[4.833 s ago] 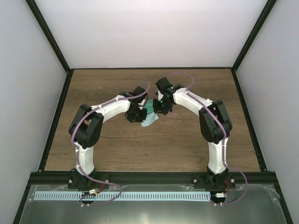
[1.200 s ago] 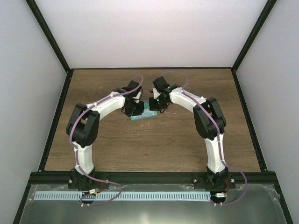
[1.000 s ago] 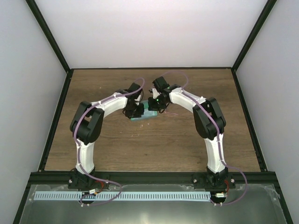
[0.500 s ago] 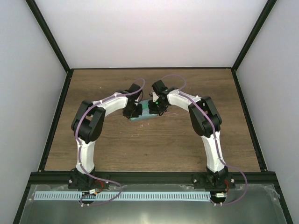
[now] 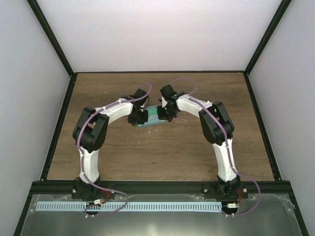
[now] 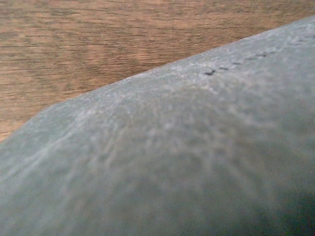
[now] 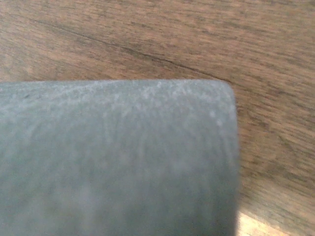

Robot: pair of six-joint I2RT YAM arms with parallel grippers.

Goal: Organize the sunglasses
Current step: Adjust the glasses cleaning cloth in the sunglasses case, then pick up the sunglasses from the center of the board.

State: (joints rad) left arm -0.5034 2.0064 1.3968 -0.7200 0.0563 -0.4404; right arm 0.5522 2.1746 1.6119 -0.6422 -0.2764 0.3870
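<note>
**A:** Which step was it?

**B:** Work on the case, I'd judge. Beyond bare tabletop (image 5: 147, 152), the left gripper (image 5: 140, 118) and right gripper (image 5: 165, 114), both closed, held the teal case (image 5: 153, 120) between them mid-tabletop.

**A:** And the sunglasses (image 5: 182, 118)?

**B:** Probably that thin pinkish sliver just right of the case. Lifting them would need opened fingers. Free room lay toward the far edge.
</note>
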